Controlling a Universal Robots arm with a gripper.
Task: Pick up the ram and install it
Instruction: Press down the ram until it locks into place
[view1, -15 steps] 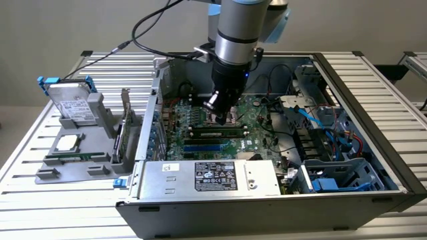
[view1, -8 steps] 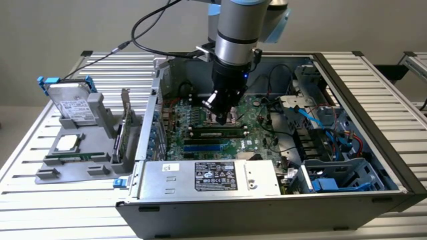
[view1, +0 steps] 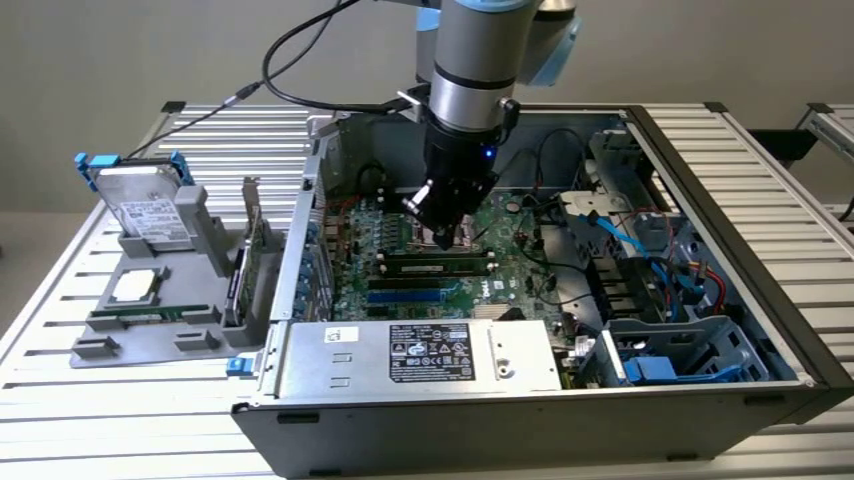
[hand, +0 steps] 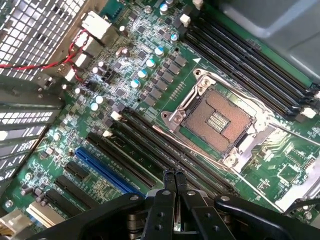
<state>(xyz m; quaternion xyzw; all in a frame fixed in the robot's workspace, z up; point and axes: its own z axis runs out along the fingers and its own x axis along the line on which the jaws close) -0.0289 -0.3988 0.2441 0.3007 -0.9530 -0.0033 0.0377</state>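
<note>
My gripper (view1: 446, 238) hangs inside the open computer case (view1: 747, 200), low over the motherboard (view1: 387, 290). Its two black fingers are pressed together with nothing between them. A long green ram (view1: 430, 266) with dark chips lies along the black memory slots, just in front of the fingertips in the exterior view. In the wrist view the gripper (hand: 174, 176) points down at the row of long black slots (hand: 145, 150) beside the open, empty processor socket (hand: 216, 117). Whether the tips touch the board or the stick I cannot tell.
The silver power supply (view1: 420, 350) stands at the case's front. Loose blue and black cables (view1: 641, 240) and a drive cage (view1: 674, 350) are on the exterior view's right. Outside, on the left, a grey holder (view1: 147, 330) carries a hard drive (view1: 140, 205) and a silver processor chip (view1: 134, 285).
</note>
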